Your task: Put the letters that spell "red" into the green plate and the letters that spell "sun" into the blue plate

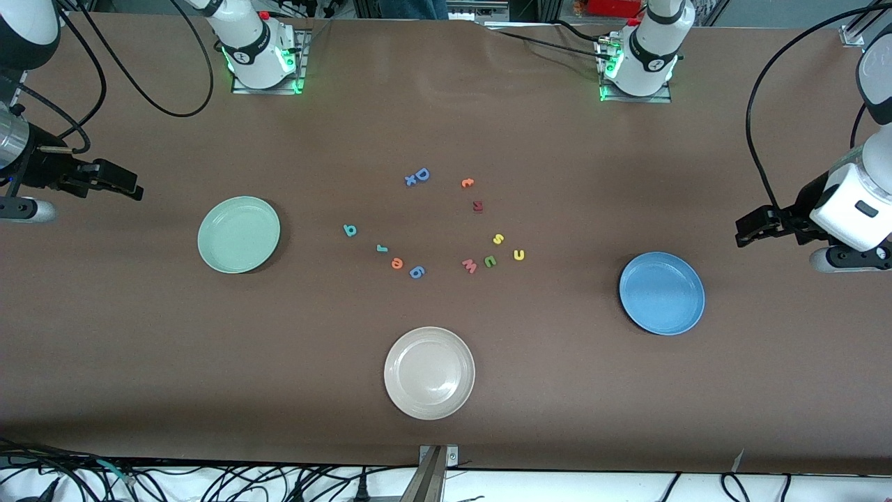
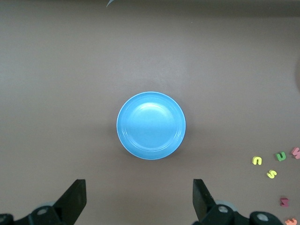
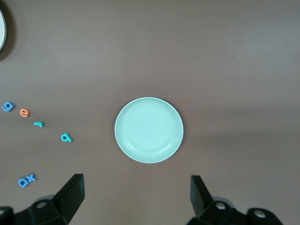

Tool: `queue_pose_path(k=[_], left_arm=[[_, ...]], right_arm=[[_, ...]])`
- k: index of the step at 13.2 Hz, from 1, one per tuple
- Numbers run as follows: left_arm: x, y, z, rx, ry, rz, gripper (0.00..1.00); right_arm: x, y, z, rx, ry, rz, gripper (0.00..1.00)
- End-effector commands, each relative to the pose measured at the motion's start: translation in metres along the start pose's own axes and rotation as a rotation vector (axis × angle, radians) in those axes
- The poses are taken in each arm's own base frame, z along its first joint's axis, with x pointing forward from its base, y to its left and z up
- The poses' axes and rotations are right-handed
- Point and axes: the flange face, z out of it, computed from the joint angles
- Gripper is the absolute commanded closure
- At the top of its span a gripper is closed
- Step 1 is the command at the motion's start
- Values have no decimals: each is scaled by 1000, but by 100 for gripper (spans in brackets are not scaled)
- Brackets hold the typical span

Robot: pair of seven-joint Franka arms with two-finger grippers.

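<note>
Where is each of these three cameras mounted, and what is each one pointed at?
Front view: high across the table, facing both arm bases; shows the left gripper, the right gripper and all three plates.
Left wrist view: on the left arm, looking down at the blue plate; its open fingers show.
Right wrist view: on the right arm, above the green plate; open fingers show.
Shared: each wrist view's plate appears in the front view.

The letters (image 1: 432, 226) lie on the table (image 1: 446, 139), grouped at its centre. Relative to them, the green plate (image 1: 239, 234) sits toward the right arm's end, the blue plate (image 1: 661, 293) toward the left arm's end.
</note>
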Motion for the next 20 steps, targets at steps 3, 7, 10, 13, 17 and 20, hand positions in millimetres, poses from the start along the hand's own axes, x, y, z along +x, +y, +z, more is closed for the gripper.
queue_pose_path(k=[3, 7, 10, 13, 17, 20], left_arm=[[2, -2, -6, -11, 10, -14, 0], [3, -8, -7, -6, 12, -24, 0], [4, -25, -7, 28, 14, -46, 0], [3, -22, -8, 131, 22, -13, 0], [3, -21, -9, 126, 25, -14, 0], [3, -19, -9, 121, 23, -11, 0]], right_arm=[[-4, -2, -6, -12, 2, 0, 0], [-4, -2, -6, -10, 1, 0, 0], [-3, -3, -6, -7, 4, 1, 0], [-4, -13, -6, -8, 3, -11, 0], [-2, -21, 3, -30, -11, 18, 0], [-6, -61, 27, -42, -72, 59, 0]])
